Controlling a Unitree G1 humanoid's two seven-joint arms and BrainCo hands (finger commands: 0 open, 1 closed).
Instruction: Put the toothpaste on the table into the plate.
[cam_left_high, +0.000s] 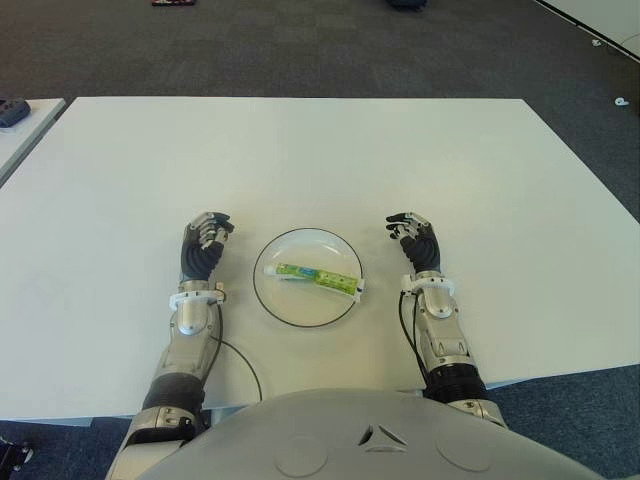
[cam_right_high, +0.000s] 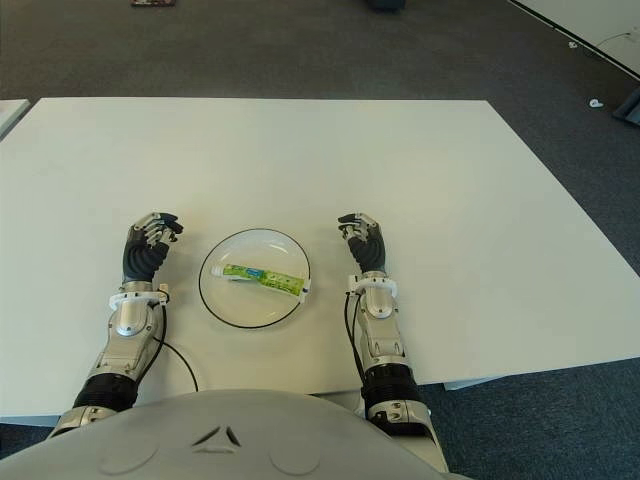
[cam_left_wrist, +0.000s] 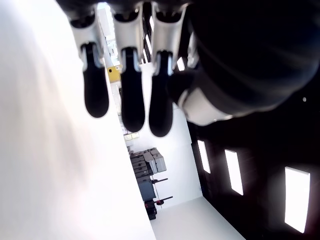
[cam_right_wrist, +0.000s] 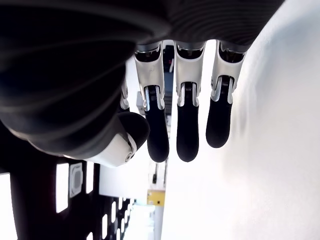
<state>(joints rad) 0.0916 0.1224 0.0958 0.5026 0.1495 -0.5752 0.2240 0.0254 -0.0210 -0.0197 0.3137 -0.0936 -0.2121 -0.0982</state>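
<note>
On the wide, matte white rectangular table (cam_left_high: 330, 150), near its front edge, a round white plate with a thin dark rim (cam_left_high: 300, 305). Inside that plate, a small green-and-white toothpaste tube (cam_left_high: 318, 277), lying flat and slightly slanted, white cap end toward the robot's left and flat end reaching the plate's right rim. Just left of the plate, the left hand (cam_left_high: 204, 245), black with silvery knuckle joints, thumb side uppermost over the table top; hovering, not touching. Its fingers (cam_left_wrist: 127, 95) loosely bent, apart from one another and around nothing, as seen in the left wrist view, with the thumb folded beside them and bare white table alongside. Just right of the plate, at about the same depth, the right hand (cam_left_high: 416, 240), mirrored in pose, likewise thumb side up over the table top. Its fingers (cam_right_wrist: 187, 127) hanging in a relaxed curl, separated, empty, thumb tucked in near the index finger, bare table next to them. Both hands clear of the plate, neither touching plate nor tube. Grey and silver forearms running back from each wrist to the rounded grey torso at the bottom of the eye views, a thin black cable looping on the table beside the left forearm. Around the table, dark grey carpeted floor (cam_left_high: 300, 40); at the far left edge, the corner of a second white table (cam_left_high: 25, 125) with a small dark object on it, too small to identify.
</note>
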